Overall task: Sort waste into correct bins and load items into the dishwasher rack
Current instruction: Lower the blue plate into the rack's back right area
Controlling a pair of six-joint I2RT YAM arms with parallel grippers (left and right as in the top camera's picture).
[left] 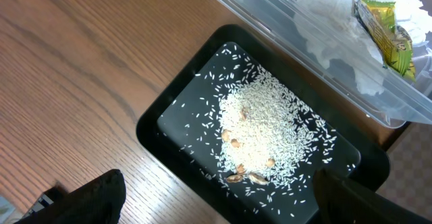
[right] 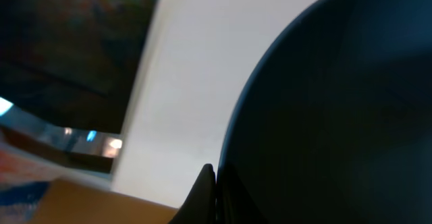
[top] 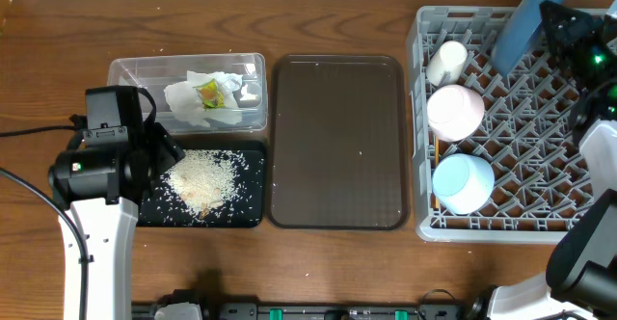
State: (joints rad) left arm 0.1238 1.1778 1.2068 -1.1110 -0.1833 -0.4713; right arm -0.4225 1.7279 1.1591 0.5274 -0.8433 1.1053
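**Waste:** sorted.
- Napkin (top: 188,98) and wrapper (top: 209,93) lie in the clear tub (top: 125,69), at the table's 10 o'clock.
- Rice (top: 202,180) is heaped in the black tray (top: 251,214), at 8 o'clock.
- The left gripper (top: 162,151) hovers over that tray, fingers apart, holding nothing.

**Rack** (top: 540,137), 3 o'clock: cup (top: 446,62), pink bowl (top: 455,111) and blue bowl (top: 464,182) sit along its 9 o'clock side.

**Plate** (top: 525,26): tilted above the rack's 1 o'clock corner, rim clamped in the right gripper (top: 557,23), not yet seated.

**Chopsticks:** not made out.

**Judgement:** nearly complete; seating the plate remains.

Overhead looks straight down; left wrist sits close above the black tray (left: 181,125) — both show it; right wrist hugs the plate (right: 337,116).
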